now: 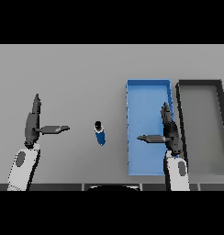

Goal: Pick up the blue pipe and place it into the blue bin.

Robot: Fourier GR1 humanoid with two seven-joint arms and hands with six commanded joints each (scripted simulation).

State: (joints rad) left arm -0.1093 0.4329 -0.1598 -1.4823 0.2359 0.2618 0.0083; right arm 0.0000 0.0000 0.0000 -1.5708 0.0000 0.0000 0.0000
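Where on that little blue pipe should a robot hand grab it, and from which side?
Probably around the middle of the blue pipe, closing across its narrow width. It lies on the grey table between both hands, its dark end pointing away from the robot, nothing touching it. The right robot hand, open over the blue bin, could come from the right; the left robot hand is open too.

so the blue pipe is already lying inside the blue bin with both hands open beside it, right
Not quite. The head view shows the blue pipe on the grey table, left of the blue bin, not inside it. The rest holds: the left hand and right hand are both open.
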